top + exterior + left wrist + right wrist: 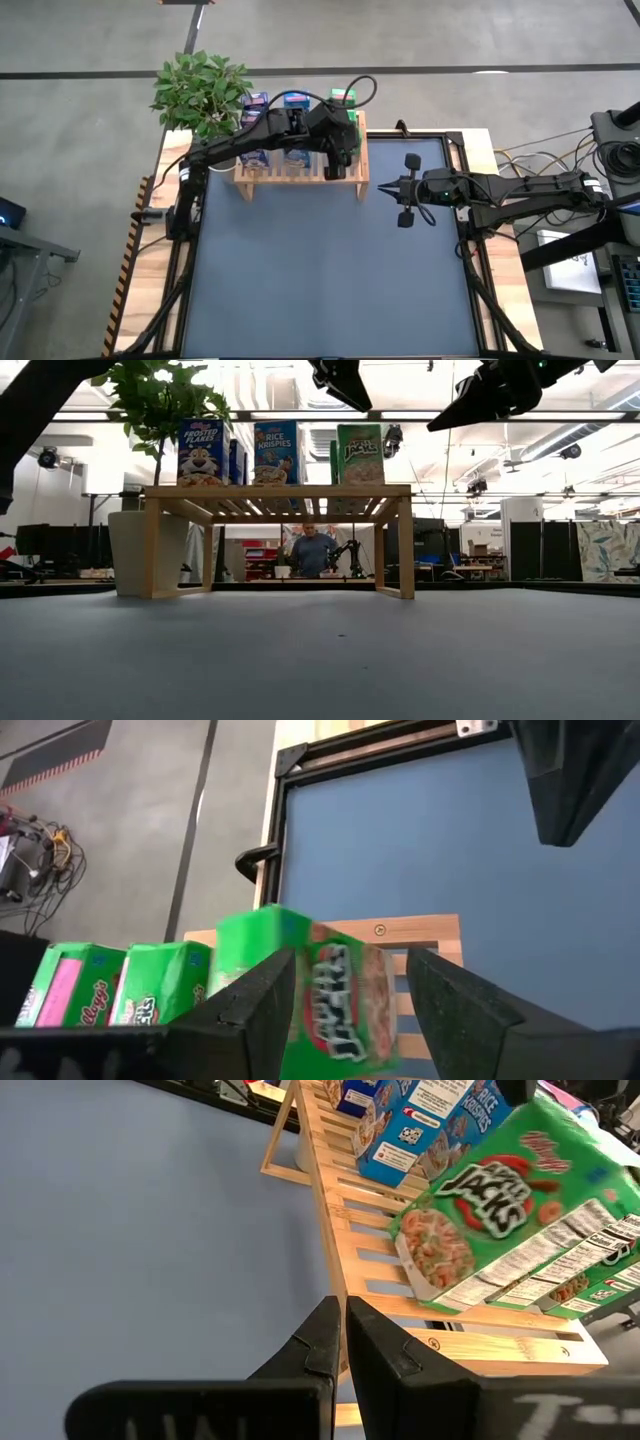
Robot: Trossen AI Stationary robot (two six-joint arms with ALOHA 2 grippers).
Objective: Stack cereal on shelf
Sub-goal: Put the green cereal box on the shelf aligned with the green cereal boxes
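Low view: green Apple Jacks box [360, 454] upright on shelf [278, 491], long axis vertical, front facing camera; left gripper [345, 1010] part open, above and in front of box; right gripper [340, 1342] closed, empty, beside shelf

1. Both arms are dark, almost black, built of blocky jointed segments.
2. The left claw [345, 1005] has two broad, matte black fingers [255, 1010] with angular, wedge-shaped faces.
3. The right claw [343, 1345] has flat black fingers with bevelled edges and faint pale lettering on its body.
4. A black cable [360, 88] loops above the left arm's wrist.
5. The right arm [520, 188] carries small bright spots near its joints.
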